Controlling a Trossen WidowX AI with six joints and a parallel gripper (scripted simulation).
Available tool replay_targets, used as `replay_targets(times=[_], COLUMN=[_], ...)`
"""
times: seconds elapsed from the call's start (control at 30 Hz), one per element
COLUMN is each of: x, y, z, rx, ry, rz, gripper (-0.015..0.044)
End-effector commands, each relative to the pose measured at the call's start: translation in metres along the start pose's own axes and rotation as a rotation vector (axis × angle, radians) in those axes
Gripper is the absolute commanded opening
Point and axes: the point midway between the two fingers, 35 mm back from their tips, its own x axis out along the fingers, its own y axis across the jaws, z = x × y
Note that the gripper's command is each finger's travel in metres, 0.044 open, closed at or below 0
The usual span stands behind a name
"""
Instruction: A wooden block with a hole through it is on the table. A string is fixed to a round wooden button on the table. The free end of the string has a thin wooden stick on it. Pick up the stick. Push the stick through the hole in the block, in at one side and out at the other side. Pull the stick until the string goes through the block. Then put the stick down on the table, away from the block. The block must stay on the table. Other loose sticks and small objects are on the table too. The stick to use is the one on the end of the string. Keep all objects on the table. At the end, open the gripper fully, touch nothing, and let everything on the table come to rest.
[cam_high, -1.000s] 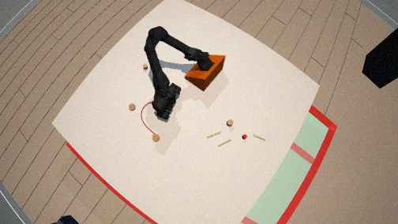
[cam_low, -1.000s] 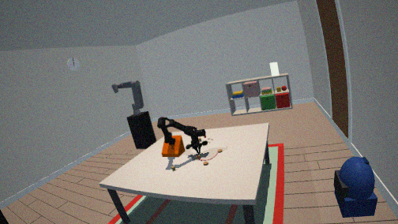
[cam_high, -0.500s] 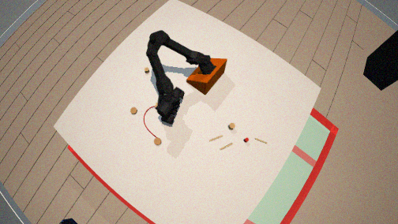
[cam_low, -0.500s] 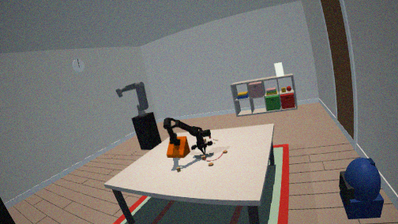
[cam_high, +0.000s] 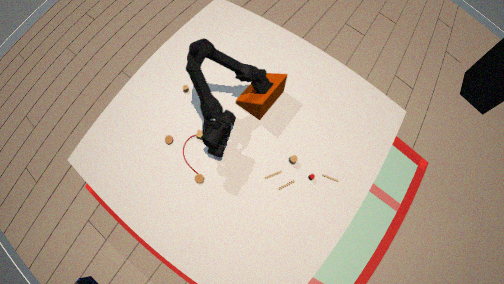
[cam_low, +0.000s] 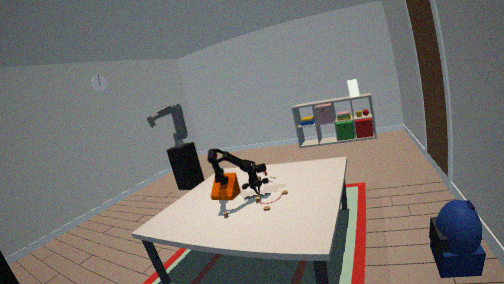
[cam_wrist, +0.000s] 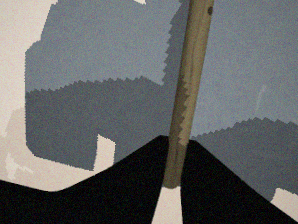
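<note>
Because the red string (cam_high: 184, 152) (cam_low: 273, 201) bends from the round button (cam_high: 199, 178) (cam_low: 285, 192) to the block (cam_high: 199, 134) (cam_low: 258, 199), and my claw (cam_high: 216, 143) (cam_low: 259, 193) (cam_wrist: 176, 148) is on the block's other side, I think the stick (cam_wrist: 195, 70) has gone through the hole. I can't see the hole or any string on my side, so I can't be sure. The claw is pinched nearly shut on the stick, close to one end, and the rest of it pokes out past the tips. So the stick is near the block, on the side away from the string.

I guess it is very light and stiff, but thin and round, so it could roll or slip in the claw. It might snap if I bend it on the block. The end I have is a good place to hold, since it leaves the other end free. The string looks soft and will just follow. The block is small and may be light too, so a hard tug could drag or tip it. I should pull slow and straight away from the block, until string shows on my side, then lay the stick on the tabletop (cam_high: 150, 200) (cam_low: 295, 230), well apart from the block
</note>
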Motion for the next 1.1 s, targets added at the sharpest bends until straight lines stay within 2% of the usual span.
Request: replay_targets(times=[0.0, 0.7, 1.07], x=[0.001, -0.003, 0.008], y=[-0.002, -0.006, -0.004], z=[-0.006, -0.021, -0.034], rx=[-0.011, -0.036, -0.041], ry=[0.006, 0.009, 0.006], rz=[-0.002, 0.010, -0.079], gripper=[0.0000, 0.0000, 0.0000])
